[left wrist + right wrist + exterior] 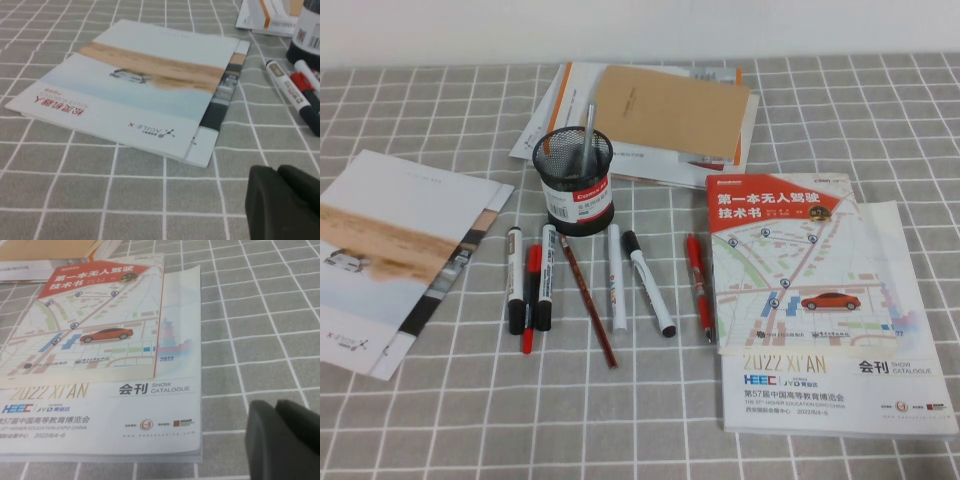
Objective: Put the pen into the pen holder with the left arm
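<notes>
Desk (400, 420): grey cloth with white grid.

Pen holder (574, 180): black mesh cup, red and white label at its base, upright near the middle of the desk toward the far edge.

Pen (587, 128): slim, grey-silver, standing inside the pen holder, upper end leaning out over the rim.

Row of markers and pens lying just in front of the holder, among them a white marker with black cap (648, 282) and a red pen (697, 283).

Brochure (390, 255): flat near the left edge. Show catalogue (830, 385) with a booklet on top, near the right edge. Brown envelope stack (665, 115) at the far edge.

Left gripper (285, 205): low over bare cloth beside the brochure's near corner; only a dark part shows, the jaws shut on nothing.

Right gripper (282, 442): low over cloth beside the catalogue's near right corner; jaws likewise shut on nothing.
</notes>
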{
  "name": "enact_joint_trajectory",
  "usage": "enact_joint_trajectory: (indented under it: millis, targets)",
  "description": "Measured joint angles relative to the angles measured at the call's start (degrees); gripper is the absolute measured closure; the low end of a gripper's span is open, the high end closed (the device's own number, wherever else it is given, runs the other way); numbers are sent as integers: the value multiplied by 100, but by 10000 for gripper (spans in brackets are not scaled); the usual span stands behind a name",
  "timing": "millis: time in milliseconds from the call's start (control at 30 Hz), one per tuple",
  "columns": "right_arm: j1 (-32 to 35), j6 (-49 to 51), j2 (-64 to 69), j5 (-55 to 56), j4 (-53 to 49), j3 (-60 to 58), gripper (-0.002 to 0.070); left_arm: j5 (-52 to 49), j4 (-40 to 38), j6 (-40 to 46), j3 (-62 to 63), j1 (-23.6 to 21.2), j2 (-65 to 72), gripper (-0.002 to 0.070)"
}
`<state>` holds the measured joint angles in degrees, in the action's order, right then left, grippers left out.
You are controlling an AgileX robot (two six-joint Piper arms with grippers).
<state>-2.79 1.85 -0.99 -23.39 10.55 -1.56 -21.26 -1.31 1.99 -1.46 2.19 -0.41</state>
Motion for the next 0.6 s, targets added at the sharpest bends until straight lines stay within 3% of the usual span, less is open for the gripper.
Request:
enact_joint_trajectory:
  millis: [600]
  targets:
    - [0,0,0,-4,8,0,689,-37,84,0,0,0,0,678]
